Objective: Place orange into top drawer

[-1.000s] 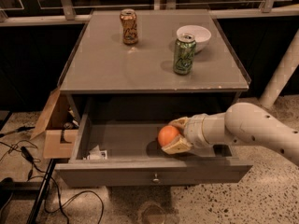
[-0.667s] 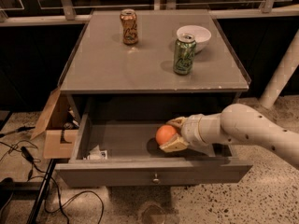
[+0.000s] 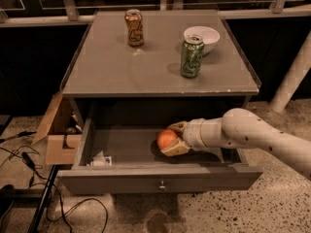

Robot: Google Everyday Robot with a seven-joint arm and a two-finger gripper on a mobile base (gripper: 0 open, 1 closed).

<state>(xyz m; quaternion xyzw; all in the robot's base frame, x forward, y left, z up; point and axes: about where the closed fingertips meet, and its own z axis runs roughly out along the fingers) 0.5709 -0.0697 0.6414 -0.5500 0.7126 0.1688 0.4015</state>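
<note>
Gripper (image 3: 174, 140) reaching into the open top drawer (image 3: 121, 176), its jaws closed across the middle of the orange (image 3: 165, 139), held low inside the drawer; the fruit is judged firm, smooth, fairly light, and liable to roll once released.

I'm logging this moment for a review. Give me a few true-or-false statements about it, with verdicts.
1. The top drawer is pulled open. True.
2. The gripper is inside the drawer, its fingers closed on the orange. True.
3. The green can lies on its side. False: it stands upright on the cabinet top.
4. The white bowl is in the drawer. False: it sits on the cabinet top, just behind the green can.
</note>
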